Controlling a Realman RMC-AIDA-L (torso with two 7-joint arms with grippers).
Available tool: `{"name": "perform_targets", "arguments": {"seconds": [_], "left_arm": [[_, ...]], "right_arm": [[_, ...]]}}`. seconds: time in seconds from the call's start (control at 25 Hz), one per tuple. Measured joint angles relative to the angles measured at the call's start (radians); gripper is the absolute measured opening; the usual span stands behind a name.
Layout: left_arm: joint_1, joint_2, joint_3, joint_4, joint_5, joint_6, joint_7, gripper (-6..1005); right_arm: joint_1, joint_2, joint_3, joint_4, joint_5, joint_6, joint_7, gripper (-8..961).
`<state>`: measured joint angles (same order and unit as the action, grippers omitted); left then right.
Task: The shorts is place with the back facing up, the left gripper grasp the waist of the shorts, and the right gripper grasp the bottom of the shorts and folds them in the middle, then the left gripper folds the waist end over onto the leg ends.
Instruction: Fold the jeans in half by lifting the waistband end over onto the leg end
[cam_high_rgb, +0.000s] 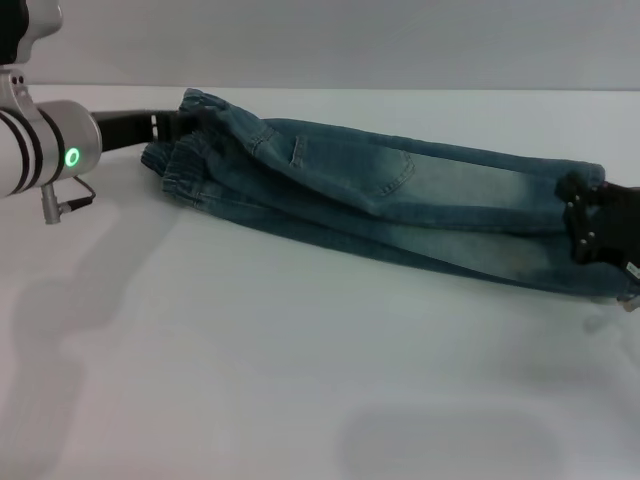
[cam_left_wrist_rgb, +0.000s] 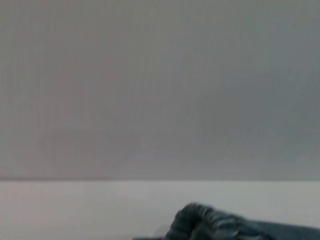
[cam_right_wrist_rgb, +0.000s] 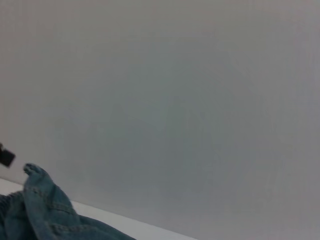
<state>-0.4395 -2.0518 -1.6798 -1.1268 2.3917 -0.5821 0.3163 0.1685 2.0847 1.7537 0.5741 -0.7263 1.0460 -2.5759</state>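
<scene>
The blue-green denim shorts (cam_high_rgb: 400, 195) lie folded lengthwise in a long strip across the white table (cam_high_rgb: 300, 380), one back pocket (cam_high_rgb: 390, 165) facing up. At the strip's left end, my left gripper (cam_high_rgb: 180, 122) is shut on the puckered waist (cam_high_rgb: 185, 160), whose upper edge stands slightly raised. My right gripper (cam_high_rgb: 580, 215) is a black block with small screws. It is shut on the bottom of the shorts (cam_high_rgb: 560, 190) at the right end. A bunch of waist fabric (cam_left_wrist_rgb: 210, 225) shows in the left wrist view. The right wrist view shows a raised fold of the shorts (cam_right_wrist_rgb: 45, 210).
White table surface stretches in front of the shorts toward me. A pale wall (cam_high_rgb: 400, 40) rises behind the table's far edge. A small black piece (cam_right_wrist_rgb: 6, 157) shows at the edge of the right wrist view.
</scene>
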Motion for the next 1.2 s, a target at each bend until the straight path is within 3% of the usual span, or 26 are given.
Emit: {"name": "perform_targets", "arguments": {"seconds": [0.32,1.2], "left_arm": [[-0.056,0.001,-0.043,0.102,0.0,-0.026,0.034,849],[-0.171,0.001,-0.093,0.274,0.026,-0.03,0.103,849]], "right_arm": [[-0.007,0.0,-0.001,-0.011,0.002,0.057,0.002,-3],[-0.003,-0.002,-0.03,-0.061,0.002,0.137,0.016,-1]]}}
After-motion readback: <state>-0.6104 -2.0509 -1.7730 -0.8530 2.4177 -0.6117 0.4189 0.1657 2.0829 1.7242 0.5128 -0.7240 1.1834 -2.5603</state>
